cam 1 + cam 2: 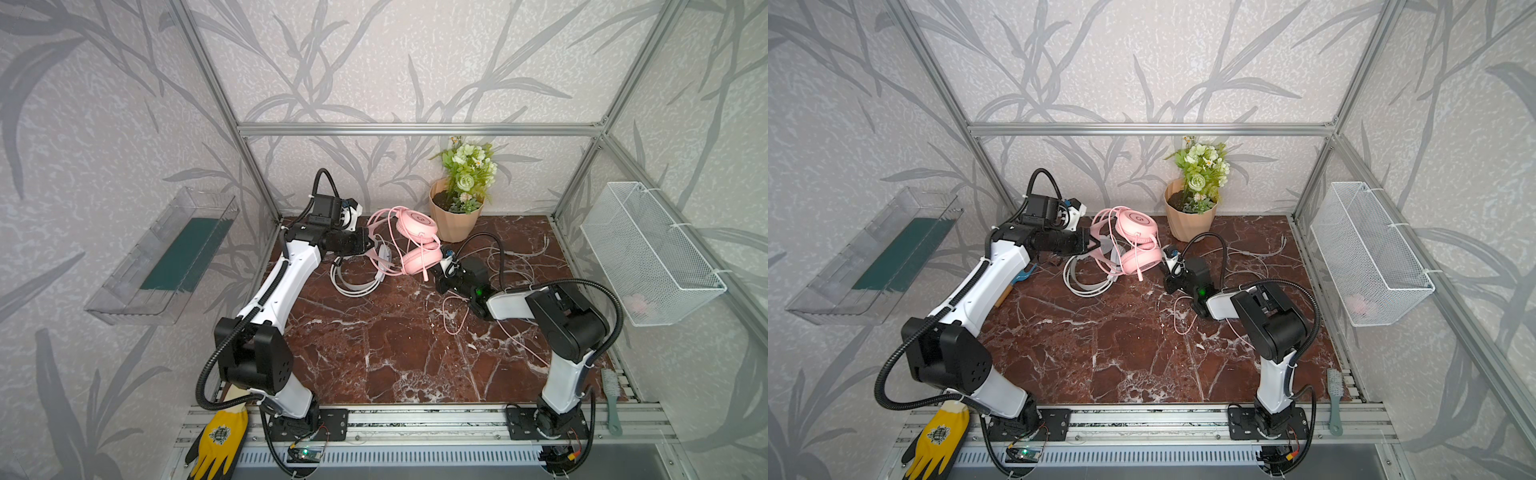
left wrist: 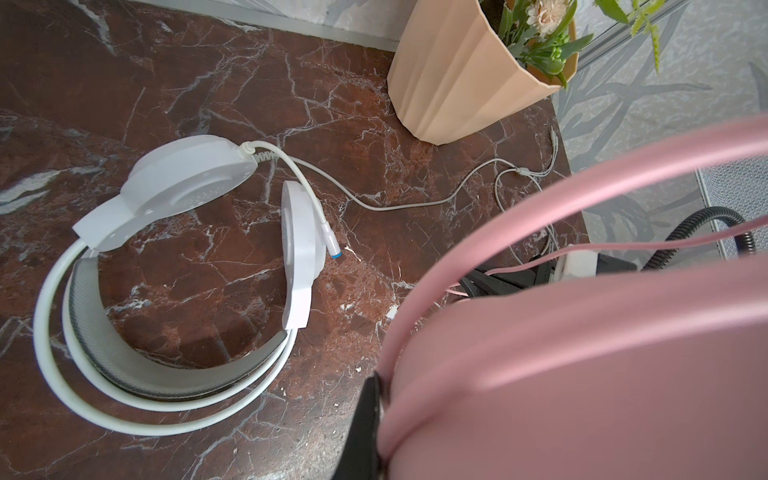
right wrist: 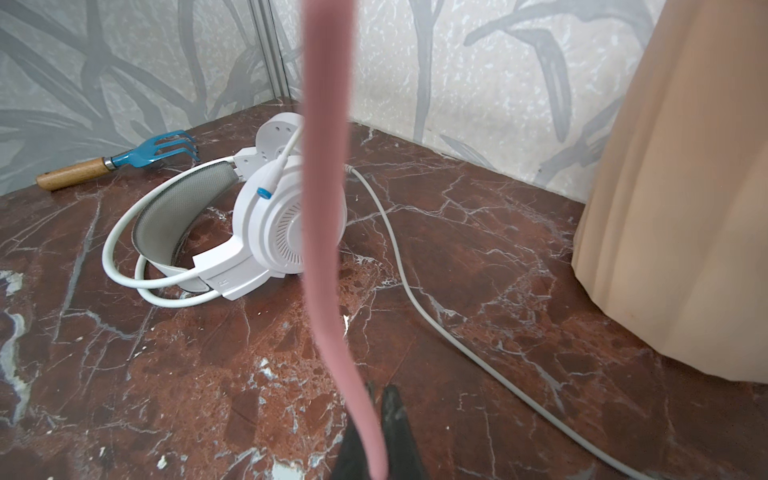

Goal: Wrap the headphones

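Pink cable (image 3: 326, 249) runs straight from right fingers (image 3: 397, 428) toward raised pink headset (image 1: 417, 225)

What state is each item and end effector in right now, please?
pink headphones: lifted, held
pink cable: gripped, partly loose
white headphones: lying down, untouched
white cable: unwrapped, trailing loose
left end effector: shut on pink headphones
right end effector: shut on pink cable

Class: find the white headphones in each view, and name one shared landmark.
Top view: white headphones left of centre.
Top view: white headphones left of centre.
Left wrist: white headphones beside the pink headset.
Right wrist: white headphones behind the pink cable.
Landmark: peach flower pot, in all four.
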